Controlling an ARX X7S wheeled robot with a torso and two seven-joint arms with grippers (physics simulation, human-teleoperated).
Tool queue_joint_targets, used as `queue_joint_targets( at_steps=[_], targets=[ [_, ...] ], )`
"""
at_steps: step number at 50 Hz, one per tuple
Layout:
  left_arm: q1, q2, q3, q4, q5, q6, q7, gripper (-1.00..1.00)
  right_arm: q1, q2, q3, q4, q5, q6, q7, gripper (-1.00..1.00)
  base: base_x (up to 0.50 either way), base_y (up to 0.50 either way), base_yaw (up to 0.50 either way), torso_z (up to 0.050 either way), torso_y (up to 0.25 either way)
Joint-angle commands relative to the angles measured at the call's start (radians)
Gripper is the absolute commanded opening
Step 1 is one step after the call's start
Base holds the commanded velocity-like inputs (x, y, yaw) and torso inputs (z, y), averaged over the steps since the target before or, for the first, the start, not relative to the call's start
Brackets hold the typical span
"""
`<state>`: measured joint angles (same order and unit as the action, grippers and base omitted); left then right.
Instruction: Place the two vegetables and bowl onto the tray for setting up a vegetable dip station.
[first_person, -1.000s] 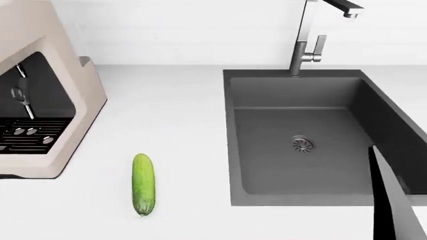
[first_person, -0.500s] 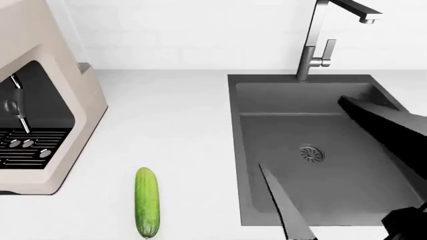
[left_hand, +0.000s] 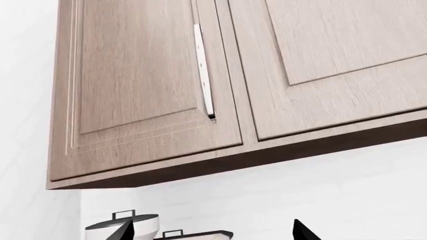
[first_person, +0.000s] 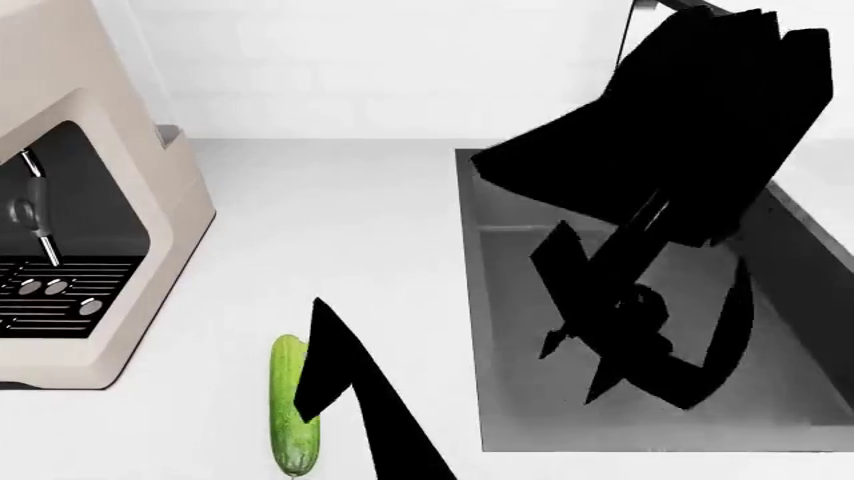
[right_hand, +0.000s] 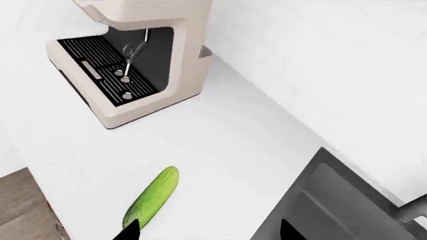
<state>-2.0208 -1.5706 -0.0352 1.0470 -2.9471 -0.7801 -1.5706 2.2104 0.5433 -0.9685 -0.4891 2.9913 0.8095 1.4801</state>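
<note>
The green cucumber lies on the white counter, left of the sink, its far end partly covered by a black arm part. It also shows in the right wrist view, below and ahead of my right gripper, which is open, empty and high above the counter. My left gripper is open and empty and points up at the wall cabinets. The carrot, the bowl and the tray are out of view.
A beige coffee machine stands at the counter's left, also in the right wrist view. The dark grey sink is at the right, largely covered by black arm links. Two lidded white containers stand under the cabinets.
Black arm parts have swept from the right edge leftward. They now cover much of the sink and faucet, and one narrow part overlaps the cucumber. The cucumber has not moved.
</note>
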Motion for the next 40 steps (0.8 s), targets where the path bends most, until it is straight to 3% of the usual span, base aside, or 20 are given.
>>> queue_joint_targets(
  at_steps=[1, 13, 17, 19, 21, 24, 27, 28, 40],
  targets=[
    [0.012, 0.000, -0.013, 0.000, -0.003, 0.000, 0.000, 1.00, 0.044, -0.145, -0.154, 0.323, -0.017, 0.144, -0.068, 1.00, 0.00, 0.00, 0.00, 0.000, 0.000],
    [0.044, 0.002, -0.045, 0.000, -0.012, 0.000, 0.000, 1.00, -0.091, -0.207, -0.270, 0.433, -0.056, 0.158, -0.102, 1.00, 0.00, 0.00, 0.00, 0.000, 0.000],
    [0.144, 0.010, -0.130, 0.000, -0.001, 0.001, 0.000, 1.00, -0.153, -0.229, -0.288, 0.491, -0.107, 0.156, -0.133, 1.00, 0.00, 0.00, 0.00, 0.000, 0.000],
    [0.238, 0.015, -0.213, 0.000, 0.008, 0.000, 0.000, 1.00, -0.176, -0.238, -0.295, 0.511, -0.127, 0.156, -0.146, 1.00, 0.00, 0.00, 0.00, 0.000, 0.000],
    [0.418, 0.032, -0.378, 0.000, 0.027, -0.009, 0.000, 1.00, -0.190, -0.251, -0.296, 0.531, -0.146, 0.150, -0.158, 1.00, 0.00, 0.00, 0.00, 0.000, 0.000],
    [0.868, 0.170, -0.828, 0.000, 0.024, -0.155, 0.000, 1.00, -0.198, -0.260, -0.310, 0.541, -0.144, 0.127, -0.151, 1.00, 0.00, 0.00, 0.00, 0.000, 0.000],
    [1.318, 0.190, -1.278, 0.000, -0.025, -0.181, 0.002, 1.00, -0.190, -0.261, -0.318, 0.565, -0.145, 0.118, -0.144, 1.00, 0.00, 0.00, 0.00, 0.000, 0.000],
    [1.405, 0.192, -1.422, 0.000, -0.029, -0.182, 0.002, 1.00, -0.188, -0.259, -0.322, 0.568, -0.147, 0.118, -0.140, 1.00, 0.00, 0.00, 0.00, 0.000, 0.000],
    [1.402, 0.235, -1.409, 0.000, -0.022, -0.216, 0.004, 1.00, -0.254, -0.269, -0.276, 0.591, -0.247, 0.056, -0.224, 1.00, 0.00, 0.00, 0.00, 0.000, 0.000]
  ],
)
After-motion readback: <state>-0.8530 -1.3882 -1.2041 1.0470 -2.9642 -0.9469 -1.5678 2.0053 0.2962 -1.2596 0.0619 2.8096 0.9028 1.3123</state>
